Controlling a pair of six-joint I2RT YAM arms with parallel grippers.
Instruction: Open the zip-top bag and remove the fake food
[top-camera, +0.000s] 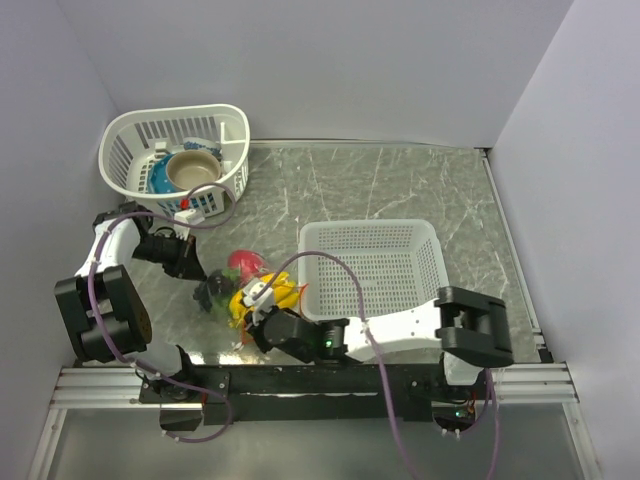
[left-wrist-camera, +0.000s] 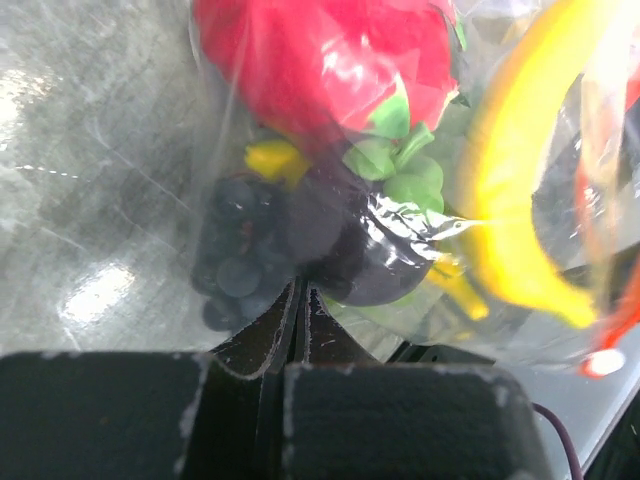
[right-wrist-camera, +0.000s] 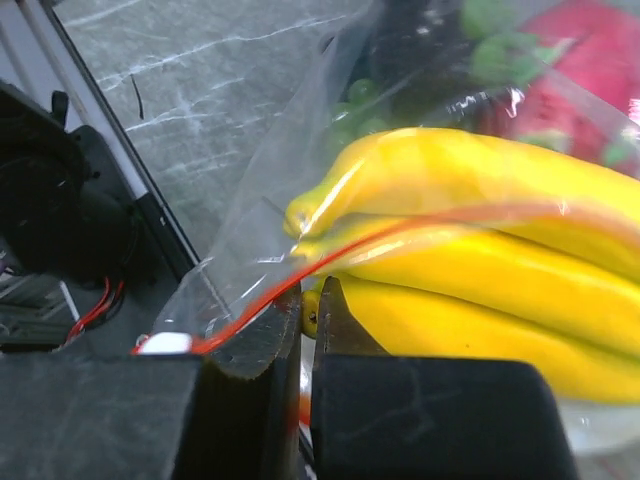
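Observation:
The clear zip-top bag (top-camera: 228, 312) lies between the two arms with the fake food inside: a yellow banana bunch (top-camera: 272, 293), a pink-red dragon fruit (top-camera: 243, 263) and a dark grape cluster (top-camera: 213, 293). My left gripper (top-camera: 203, 283) is shut on the bag's plastic (left-wrist-camera: 150, 150) beside the dark cluster (left-wrist-camera: 235, 250), below the dragon fruit (left-wrist-camera: 320, 60). My right gripper (top-camera: 257, 303) is shut on the bag's edge at the orange-red zip strip (right-wrist-camera: 300, 275), right against the bananas (right-wrist-camera: 480, 270). Green bumps (right-wrist-camera: 350, 110) show behind them.
A white mesh basket (top-camera: 420, 245) stands just right of the bag. A second white basket (top-camera: 125, 135) at the back left holds a tan bowl (top-camera: 193, 168) and a blue item. The table's metal front rail (top-camera: 400, 375) runs close in front of the right gripper.

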